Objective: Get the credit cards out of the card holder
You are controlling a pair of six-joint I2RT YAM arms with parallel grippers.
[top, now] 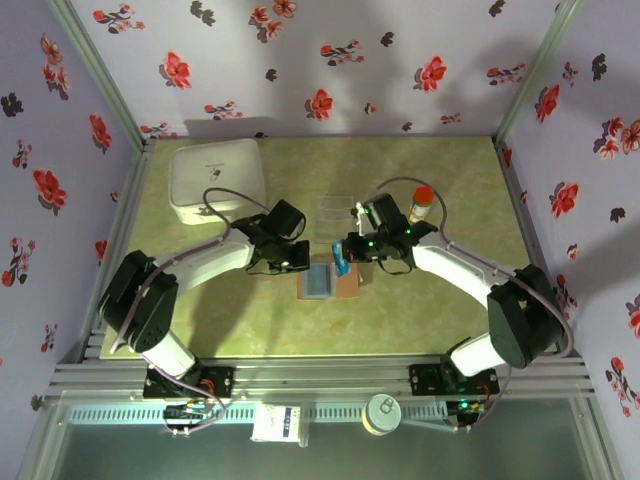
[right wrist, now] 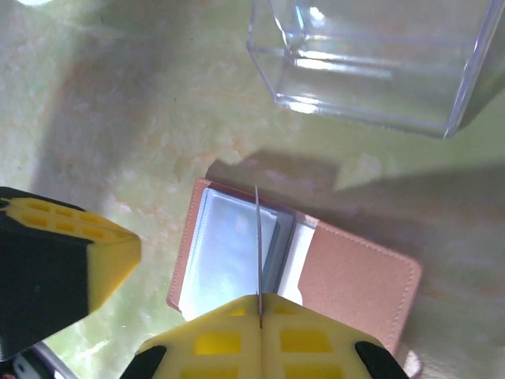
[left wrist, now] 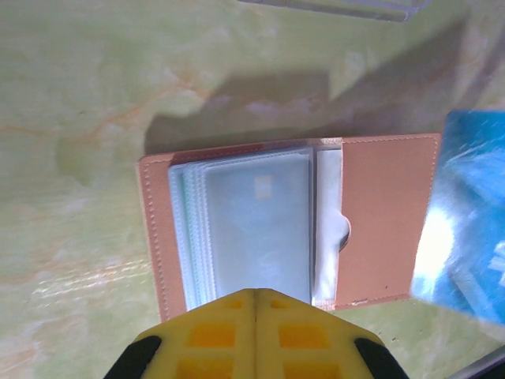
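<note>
The brown card holder (top: 330,284) lies open on the table, its clear sleeves (left wrist: 248,229) facing up with a pale card showing inside them. My right gripper (top: 345,256) is shut on a blue credit card (top: 341,263) just above the holder. That card shows edge-on between the jaws (right wrist: 258,237) in the right wrist view and as a blue sheet (left wrist: 473,237) at the right of the left wrist view. My left gripper (left wrist: 256,294) is shut with nothing between its fingers, its tips at the holder's far left corner.
A clear plastic box (right wrist: 379,55) stands just beyond the holder. A white square box (top: 217,180) sits at the back left. A small bottle with an orange cap (top: 422,205) stands behind my right arm. The left gripper's fingers (right wrist: 63,260) sit close beside the holder.
</note>
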